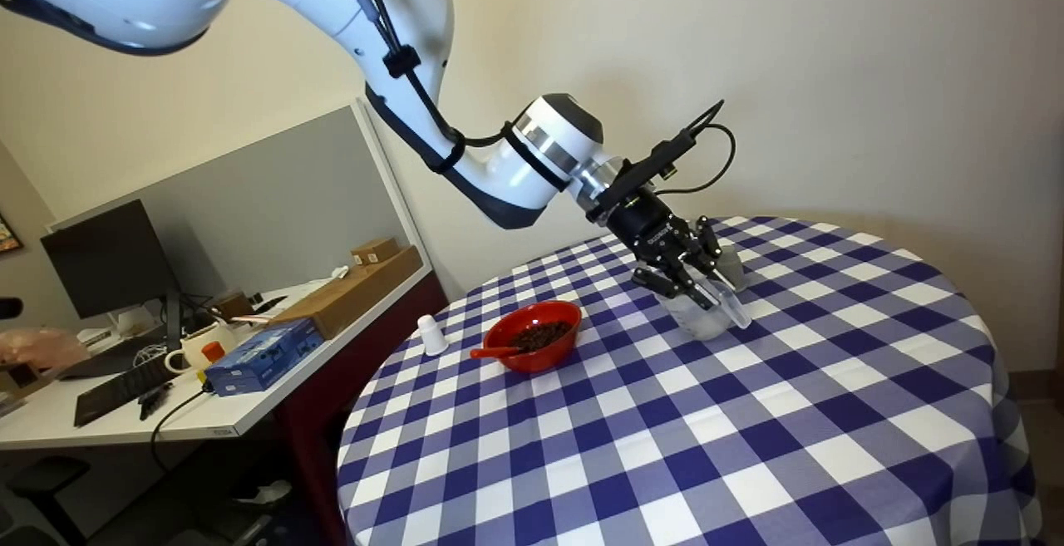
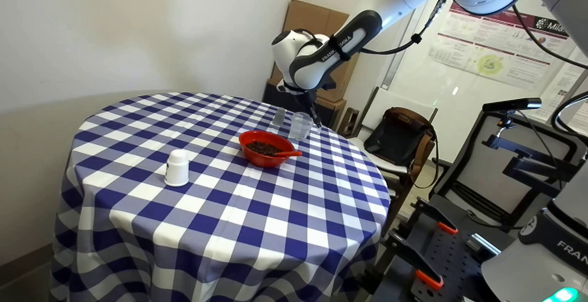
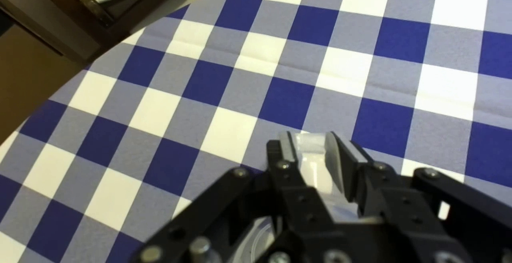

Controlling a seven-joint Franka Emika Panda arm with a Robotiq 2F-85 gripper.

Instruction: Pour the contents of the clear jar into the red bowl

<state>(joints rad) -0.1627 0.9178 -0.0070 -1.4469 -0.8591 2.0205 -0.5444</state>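
Observation:
The clear jar (image 1: 701,319) stands upright on the checked cloth, and it also shows in an exterior view (image 2: 300,126). Its contents cannot be made out. My gripper (image 1: 719,297) is tilted down at the jar, its fingers on either side of the jar's clear handle (image 3: 314,163). The handle fills the gap between the pads in the wrist view. Part of the jar's rim (image 3: 256,241) shows beneath the gripper; the rest is hidden. The red bowl (image 1: 555,356) stands apart from the jar, holding dark brown bits and a red spoon (image 1: 495,352). The bowl is out of the wrist view.
A smaller, slimmer clear object (image 2: 279,116) stands close to the jar, partly behind the gripper in an exterior view (image 1: 731,268). A white cup-like object (image 2: 177,168) stands beyond the bowl. The round table's edge (image 3: 132,35) shows in the wrist view, with a chair beyond it.

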